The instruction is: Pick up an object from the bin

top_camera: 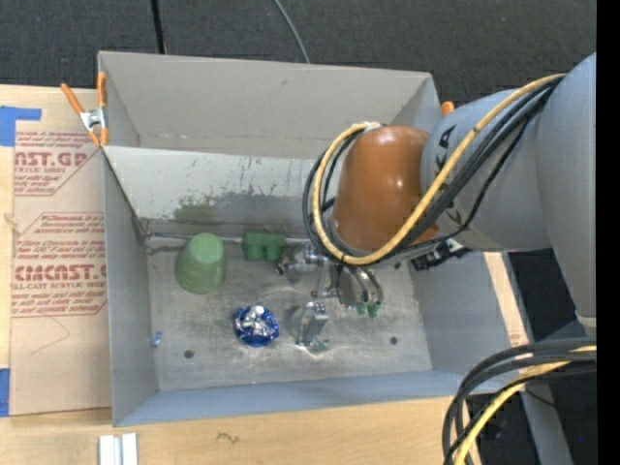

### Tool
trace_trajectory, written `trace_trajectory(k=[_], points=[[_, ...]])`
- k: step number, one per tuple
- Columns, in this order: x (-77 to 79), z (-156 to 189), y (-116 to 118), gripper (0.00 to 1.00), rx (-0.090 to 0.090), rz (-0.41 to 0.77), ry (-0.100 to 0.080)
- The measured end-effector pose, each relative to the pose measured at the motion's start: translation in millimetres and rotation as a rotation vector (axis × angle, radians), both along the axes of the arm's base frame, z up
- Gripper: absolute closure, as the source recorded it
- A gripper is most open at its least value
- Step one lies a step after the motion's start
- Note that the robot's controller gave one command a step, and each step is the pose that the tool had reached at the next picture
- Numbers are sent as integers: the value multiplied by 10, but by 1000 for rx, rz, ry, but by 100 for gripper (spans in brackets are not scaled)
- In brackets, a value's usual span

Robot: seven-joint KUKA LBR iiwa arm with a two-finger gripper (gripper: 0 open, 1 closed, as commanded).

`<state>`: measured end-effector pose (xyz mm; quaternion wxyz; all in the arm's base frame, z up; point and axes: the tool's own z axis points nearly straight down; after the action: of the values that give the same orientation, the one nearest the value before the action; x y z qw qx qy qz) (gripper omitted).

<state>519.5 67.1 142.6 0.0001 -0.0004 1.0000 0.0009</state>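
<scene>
Down low over the floor of the grey metal bin (pixel 129 289), the claw (pixel 313 325) sits under the arm's rounded orange cover (pixel 383 187), with yellow and black cables (pixel 325 177) looped around it. Honestly I can't tell whether it's spread or pressed together, since the metal parts blend into the scuffed floor. Nothing I can make out is pinched in it. The closest thing is the crumpled blue and silver foil ball (pixel 256 325), just to the claw's left, near it but apart as far as I can see. Further left and up from the claw there's a pale green plastic cup-shaped thing (pixel 201 263) near the foot of the back wall. Between that and the claw, up and to the left, is a small darker green chunky block (pixel 260 246). Just right of the claw and a bit up, a tiny dark green bit (pixel 368 308) peeks out from under the wrist. Can't tell what it is, or whether it's even loose.
</scene>
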Motion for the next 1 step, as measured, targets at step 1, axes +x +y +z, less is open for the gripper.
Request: trace_trajectory(k=[1], points=[[-113, -711, 423, 0, -2, 147, -7]])
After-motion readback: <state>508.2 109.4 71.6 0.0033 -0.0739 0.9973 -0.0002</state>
